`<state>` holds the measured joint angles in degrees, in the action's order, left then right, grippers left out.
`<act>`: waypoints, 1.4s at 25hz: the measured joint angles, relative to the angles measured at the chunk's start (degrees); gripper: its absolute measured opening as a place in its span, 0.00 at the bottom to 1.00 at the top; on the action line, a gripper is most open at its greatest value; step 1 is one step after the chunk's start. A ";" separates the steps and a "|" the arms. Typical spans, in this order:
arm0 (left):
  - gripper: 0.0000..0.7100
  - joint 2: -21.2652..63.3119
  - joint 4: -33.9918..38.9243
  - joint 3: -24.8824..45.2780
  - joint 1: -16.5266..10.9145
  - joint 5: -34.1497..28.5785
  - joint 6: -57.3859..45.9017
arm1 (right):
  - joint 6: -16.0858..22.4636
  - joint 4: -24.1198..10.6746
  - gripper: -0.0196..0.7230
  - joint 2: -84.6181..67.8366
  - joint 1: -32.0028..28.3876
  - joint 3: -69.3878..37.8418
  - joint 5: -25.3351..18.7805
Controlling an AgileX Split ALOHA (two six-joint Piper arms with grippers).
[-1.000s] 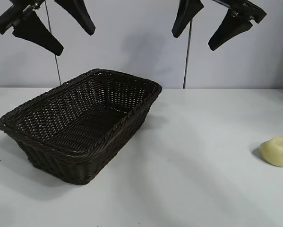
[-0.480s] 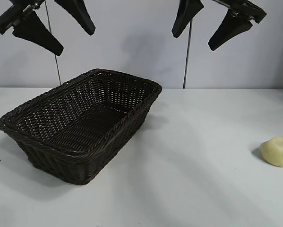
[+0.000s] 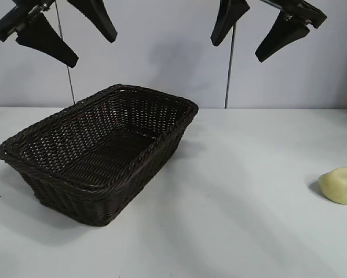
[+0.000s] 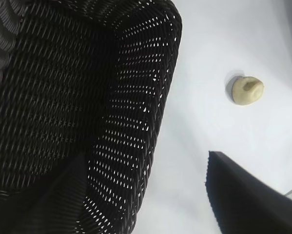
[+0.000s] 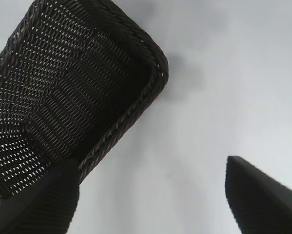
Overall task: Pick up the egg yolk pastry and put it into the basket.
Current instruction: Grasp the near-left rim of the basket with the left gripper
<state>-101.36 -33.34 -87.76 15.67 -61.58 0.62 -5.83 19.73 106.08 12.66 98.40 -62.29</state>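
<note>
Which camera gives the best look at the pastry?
The exterior view: the pastry sits on the white table, well right of the basket. The left wrist view shows it smaller and farther off. The right wrist view misses it.

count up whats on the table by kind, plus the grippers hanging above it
egg yolk pastry: 1
basket: 1
grippers: 2, the left gripper and the right gripper, both open and empty, up above the table
total: 4
</note>
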 joint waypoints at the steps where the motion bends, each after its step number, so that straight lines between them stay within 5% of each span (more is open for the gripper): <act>1: 0.71 0.36 0.05 0.00 0.00 -0.58 -1.27 | 0.00 0.00 0.82 0.00 0.00 0.00 -0.14; 13: 0.71 10.84 4.23 8.61 0.00 -0.77 -14.76 | 0.00 0.00 0.82 0.00 0.00 0.00 -0.69; 25: 0.71 21.80 5.54 30.91 0.00 12.47 -30.99 | 0.00 0.00 0.82 0.00 0.00 0.00 -0.75; 35: 0.71 21.86 5.54 36.48 0.00 20.04 -39.21 | 0.00 0.00 0.82 0.00 0.00 0.00 -0.75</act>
<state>-79.50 -27.80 -51.28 15.67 -41.55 -38.59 -5.83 19.73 106.08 12.66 98.40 -63.05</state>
